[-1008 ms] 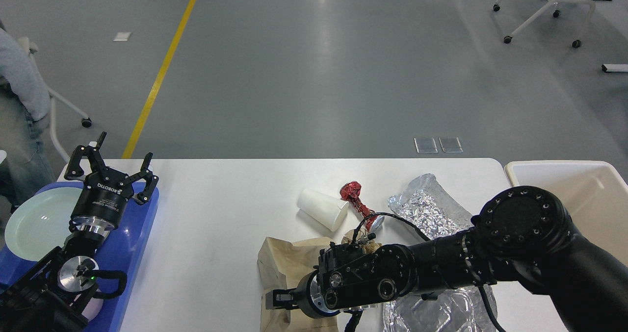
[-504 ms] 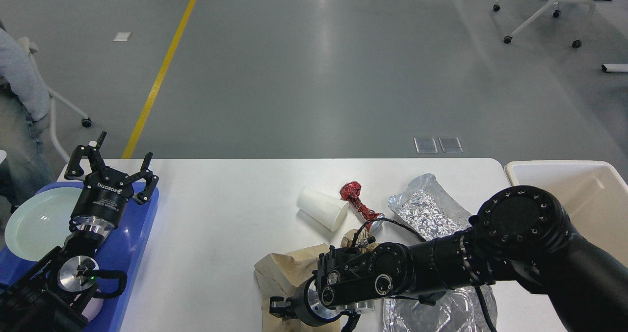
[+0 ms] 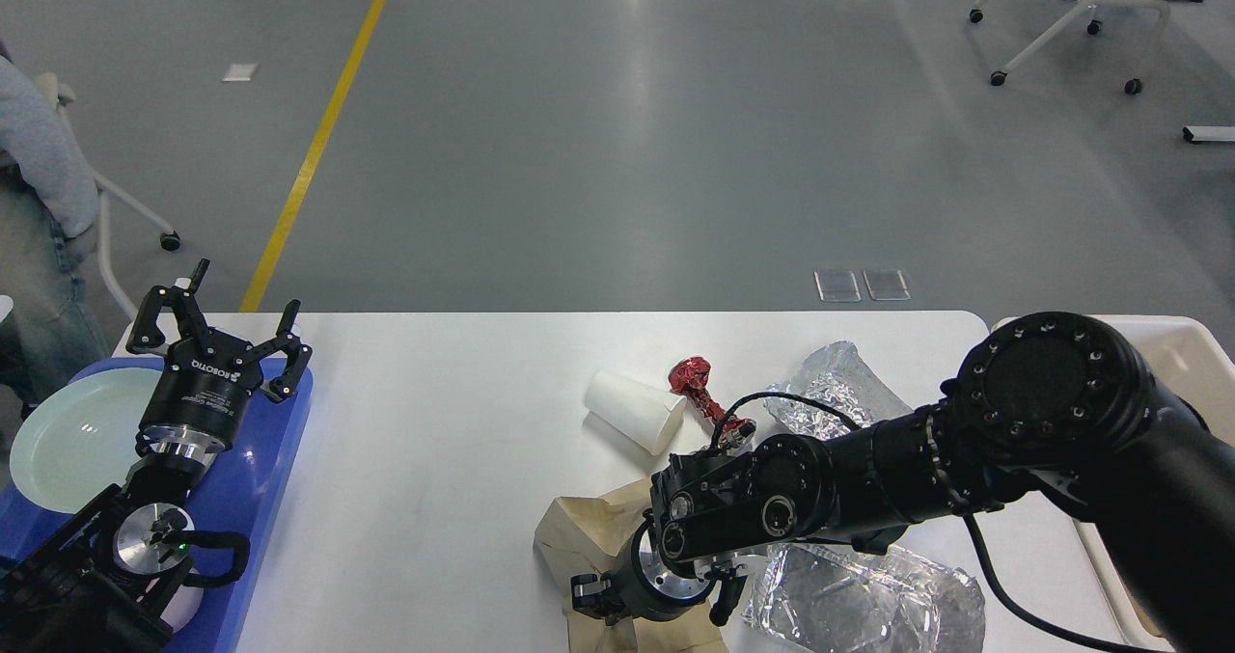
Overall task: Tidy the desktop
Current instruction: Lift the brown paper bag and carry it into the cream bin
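The desktop (image 3: 434,421), white, smooth, with rounded corners, filled the lower half of the frame; its far edge ran straight across mid-frame, grey floor beyond. The widest bare stretch lay at centre-left, between the blue tray (image 3: 280,460) at lower left and the clutter at lower centre. The left gripper (image 3: 220,330) stood over the tray's far edge, fingers spread wide, holding nothing; a pale green plate (image 3: 68,441) lay in the tray beside it. The right gripper (image 3: 642,600) pointed down at the bottom edge, over a creased brown paper bag (image 3: 589,532); fingers seen end-on and dark, so whether they gripped the bag could not be told. A white paper cup (image 3: 635,410) lay on its side near centre, just beside a twisted red foil wrapper (image 3: 697,388). Crinkled silver foil (image 3: 835,388) sat right of that, partly behind the arm; another crumpled sheet of silver foil lay at lower right. A cream bin (image 3: 1182,340) stood just beside the desktop's right edge, mostly hidden by the arm.
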You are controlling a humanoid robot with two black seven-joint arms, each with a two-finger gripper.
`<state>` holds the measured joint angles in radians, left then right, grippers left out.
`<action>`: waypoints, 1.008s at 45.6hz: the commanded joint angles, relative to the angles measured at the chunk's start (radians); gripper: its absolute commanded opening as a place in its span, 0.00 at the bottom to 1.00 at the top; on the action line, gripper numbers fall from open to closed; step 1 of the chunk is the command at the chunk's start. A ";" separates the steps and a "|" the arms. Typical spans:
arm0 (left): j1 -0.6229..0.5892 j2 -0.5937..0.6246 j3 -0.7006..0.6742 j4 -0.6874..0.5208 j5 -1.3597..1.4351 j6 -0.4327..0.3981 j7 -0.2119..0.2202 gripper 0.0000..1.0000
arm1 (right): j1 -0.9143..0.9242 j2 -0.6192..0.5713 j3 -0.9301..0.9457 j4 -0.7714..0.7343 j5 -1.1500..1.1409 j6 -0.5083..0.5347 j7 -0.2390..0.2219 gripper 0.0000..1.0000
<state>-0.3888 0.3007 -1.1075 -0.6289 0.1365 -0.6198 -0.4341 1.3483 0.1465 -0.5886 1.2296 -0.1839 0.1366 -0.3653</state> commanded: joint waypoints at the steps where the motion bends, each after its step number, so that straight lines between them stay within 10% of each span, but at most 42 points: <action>1: 0.001 0.000 0.000 0.000 0.000 0.000 0.000 0.96 | 0.095 -0.025 -0.031 0.100 0.086 0.000 0.000 0.00; 25: 0.001 0.001 0.000 0.000 0.000 0.000 0.000 0.96 | 0.707 -0.277 -0.076 0.476 0.389 0.316 0.008 0.00; 46: 0.001 0.002 0.000 0.000 0.000 0.000 0.000 0.96 | 1.242 -0.317 -0.620 0.482 0.517 0.431 0.023 0.00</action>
<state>-0.3879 0.3019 -1.1075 -0.6291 0.1365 -0.6198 -0.4341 2.5213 -0.1708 -1.0749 1.7138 0.3210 0.5662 -0.3587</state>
